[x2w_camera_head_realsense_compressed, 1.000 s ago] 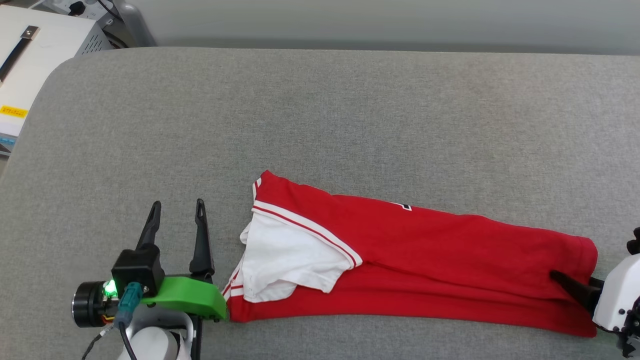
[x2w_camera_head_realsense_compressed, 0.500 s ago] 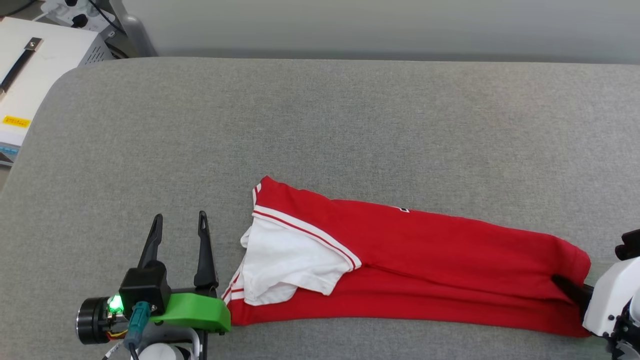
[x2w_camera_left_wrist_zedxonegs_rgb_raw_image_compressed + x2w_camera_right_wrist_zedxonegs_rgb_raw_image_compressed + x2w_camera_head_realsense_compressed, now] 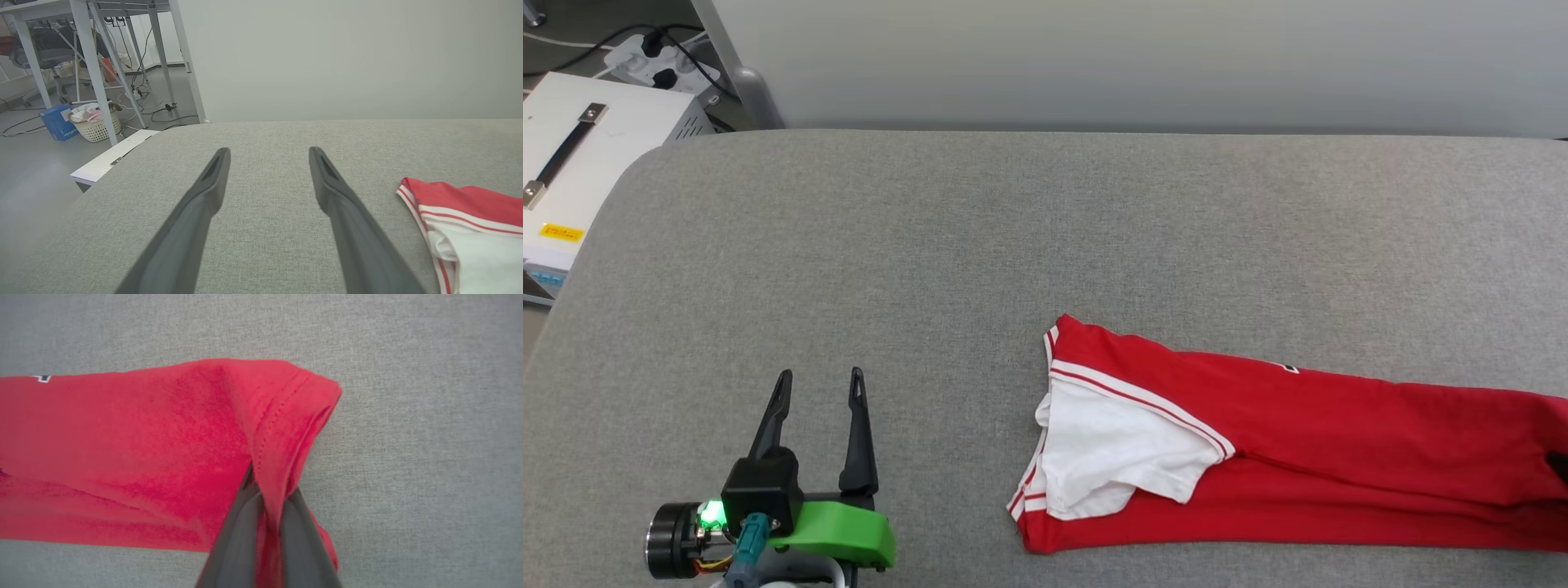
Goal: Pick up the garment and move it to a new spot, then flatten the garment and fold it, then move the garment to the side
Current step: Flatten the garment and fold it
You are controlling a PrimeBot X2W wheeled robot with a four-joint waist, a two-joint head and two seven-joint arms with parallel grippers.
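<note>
The garment (image 3: 1339, 441) is a red shirt folded into a long strip, lying on the near right of the grey padded table (image 3: 1013, 245). Its white sleeve (image 3: 1111, 449) with striped trim lies at the left end. In the right wrist view my right gripper (image 3: 271, 486) is shut on the red hem (image 3: 286, 416), with cloth bunched between the fingers. A dark finger (image 3: 1560, 465) of it shows at the head view's right edge. My left gripper (image 3: 820, 377) is open and holds nothing, well left of the shirt. The left wrist view shows those fingers (image 3: 204, 196) apart, and the garment's collar end (image 3: 470, 212) to their right.
A white box with a black handle (image 3: 572, 163) stands off the table's left end, with a power strip and cables (image 3: 662, 57) behind it. A pale wall runs behind the table. On the floor, metal table legs (image 3: 94, 69), a basket (image 3: 94, 124) and a blue box (image 3: 61, 122).
The garment has slid to the right, away from my left gripper, pulled by my right gripper, which has gone mostly past the right edge. The head camera has also tilted up.
</note>
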